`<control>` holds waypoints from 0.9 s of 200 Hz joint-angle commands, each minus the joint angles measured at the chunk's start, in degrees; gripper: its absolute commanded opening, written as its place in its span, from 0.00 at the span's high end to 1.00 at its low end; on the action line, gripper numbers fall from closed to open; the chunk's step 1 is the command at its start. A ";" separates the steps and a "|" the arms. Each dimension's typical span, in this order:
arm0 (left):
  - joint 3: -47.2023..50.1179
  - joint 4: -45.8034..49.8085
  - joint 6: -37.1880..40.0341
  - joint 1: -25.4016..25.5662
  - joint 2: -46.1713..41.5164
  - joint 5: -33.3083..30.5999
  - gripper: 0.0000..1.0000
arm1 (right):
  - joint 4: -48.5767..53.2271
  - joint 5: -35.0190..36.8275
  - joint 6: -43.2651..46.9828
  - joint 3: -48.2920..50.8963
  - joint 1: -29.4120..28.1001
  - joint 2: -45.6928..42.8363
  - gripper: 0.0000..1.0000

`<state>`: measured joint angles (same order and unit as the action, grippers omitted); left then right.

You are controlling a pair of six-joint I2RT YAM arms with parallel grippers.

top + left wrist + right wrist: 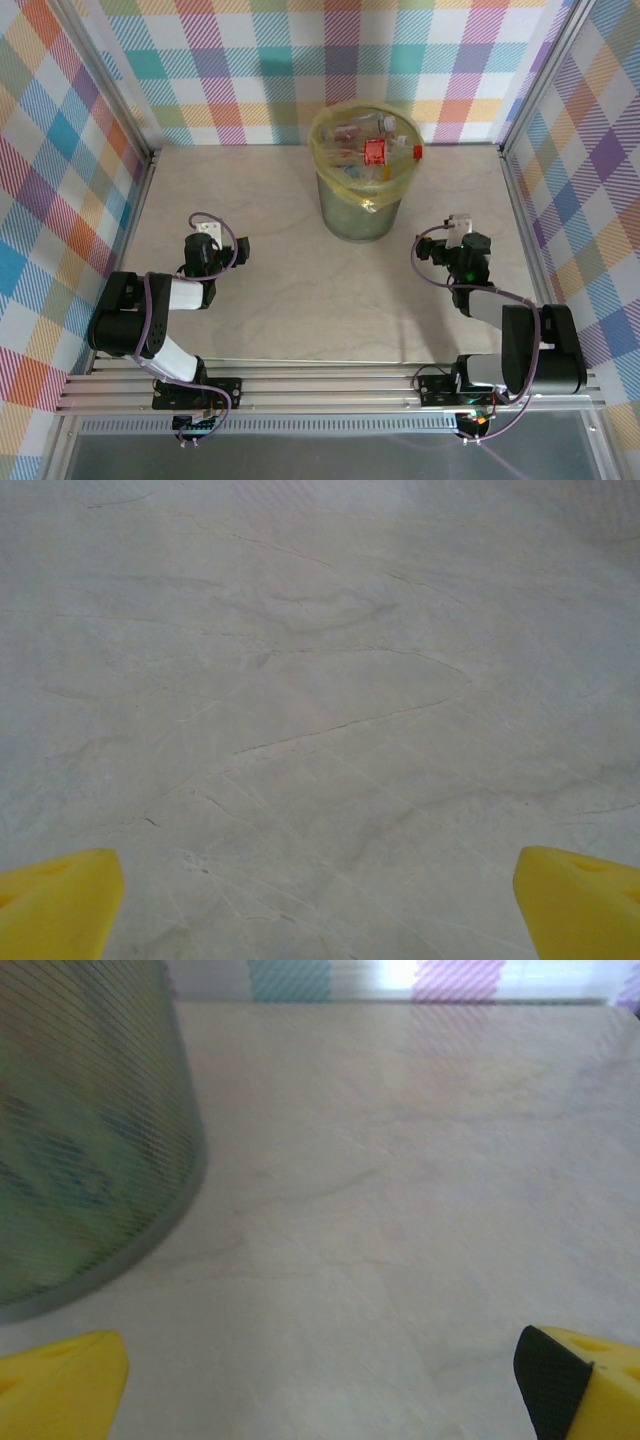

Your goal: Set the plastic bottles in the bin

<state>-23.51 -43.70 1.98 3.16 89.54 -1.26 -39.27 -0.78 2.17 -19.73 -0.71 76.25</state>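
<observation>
Firstly, counter (280, 320): a pale beige slab with faint grey veins like marble, matt, running from the near rail to the far wall.
Veining: in the left wrist view thin dark cracks and wavy lines cross the surface.
Walls (60, 200): plaid panels in pastel blue, orange, pink, purple and green on white close the left, far and right sides.
Frame (110, 90): silver metal posts stand at the far corners and slant along the panel edges.
Rail (330, 385): ribbed silver bars lie across the near edge and carry both arm bases.
Bin (356, 215): stands upright on the counter, far of centre, close to the far wall and between the two arms. Its grey-green ribbed side is at the left of the right wrist view.
Bag (345, 180): translucent yellow, folded out over the bin's rim.
Bottles (375, 152): piled inside the bin, mostly clear, one with a red label near the top and a red cap by the right rim.
Left gripper (320, 910): left of the bin and well apart from it, over the counter, its yellow fingertips (60, 900) spread wide with nothing between them.
Right gripper (320, 1390): right of the bin and near it, jaws likewise wide apart and holding nothing. One fingertip (555, 1390) has a black pad.
Cables (225, 235): purple loops run along each arm.
</observation>
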 commanded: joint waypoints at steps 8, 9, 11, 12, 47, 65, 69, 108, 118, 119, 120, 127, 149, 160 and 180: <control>-1.10 -1.84 -0.22 -0.61 0.25 0.70 0.00 | -5.07 -4.55 -1.21 -2.35 0.36 4.32 0.00; -1.10 -1.83 -0.22 -0.56 0.23 0.67 0.00 | -5.00 -4.65 -1.16 -2.43 0.36 4.46 0.00; -1.12 -1.76 -0.22 -0.58 0.21 0.71 0.00 | -4.91 -4.78 -1.13 -2.60 0.36 4.73 0.00; -1.11 -1.75 -0.22 -0.59 0.25 0.72 0.00 | -4.88 -4.86 -1.08 -2.69 0.36 4.85 0.00; -1.10 -1.82 -0.19 -0.56 0.20 0.68 0.00 | -11.58 -5.68 -1.29 -2.25 0.71 11.77 0.00; -1.10 -1.85 -0.17 -0.46 0.20 0.69 0.00 | -10.26 -4.03 -2.34 -2.78 1.00 11.72 0.00; -1.11 -1.87 -0.20 -0.50 0.19 0.68 0.00 | -10.47 -2.47 -3.06 -2.94 0.97 12.04 0.00; -1.17 -1.87 -0.18 -0.52 0.24 0.73 0.00 | -8.95 -0.25 -3.60 -3.39 1.02 11.65 0.00; -1.12 -1.85 -0.21 -0.51 0.20 0.71 0.00 | -9.01 -0.19 -3.58 -3.39 0.98 11.67 0.00; -1.11 -1.84 -0.21 -0.52 0.20 0.72 0.00 | -9.00 -0.19 -3.58 -3.39 0.98 11.66 0.00; -1.11 -1.87 -0.22 -0.48 0.20 0.73 0.00 | -8.99 -0.19 -3.58 -3.39 0.98 11.65 0.00; -1.11 -1.85 -0.21 -0.52 0.20 0.68 0.00 | -9.06 -0.15 -3.58 -3.39 0.97 11.73 0.00; -1.11 -1.84 -0.18 -0.52 0.19 0.67 0.00 | -8.99 -0.18 -3.58 -3.39 0.98 11.65 0.00; -1.10 -1.89 -0.21 -0.58 0.21 0.73 0.00 | -9.07 -0.02 -3.50 -3.39 0.92 11.65 0.00; -1.14 -1.85 -0.18 -0.57 0.23 0.71 0.00 | -8.75 -2.04 -2.73 -3.54 0.97 11.73 0.00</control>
<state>-23.51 -43.68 1.98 3.16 89.54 -1.26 -46.33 -1.06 -0.67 -22.11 -0.01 88.07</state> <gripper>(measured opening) 0.998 0.996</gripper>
